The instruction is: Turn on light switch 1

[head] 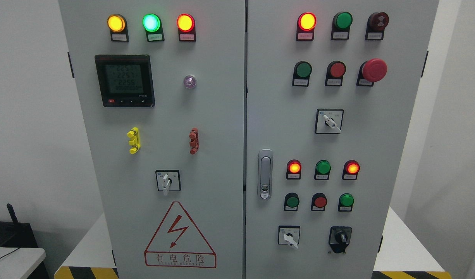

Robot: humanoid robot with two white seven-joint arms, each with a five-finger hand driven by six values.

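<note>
Light switch 1 cannot be identified for certain among the white-levered rotary selector switches (329,123) on the grey steel cabinet (222,155). Judged stiff; grip lever. Neither hand is visible, state unknown.

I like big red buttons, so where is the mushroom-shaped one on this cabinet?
In the head view, the big red mushroom button sits on the right door, upper right, at the end of a row beside a flat red button and below a dark red buzzer.

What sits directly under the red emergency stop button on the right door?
Below the emergency stop button is a white rotary selector switch, knob pointing lower right. Its label print is too small to read.
</note>
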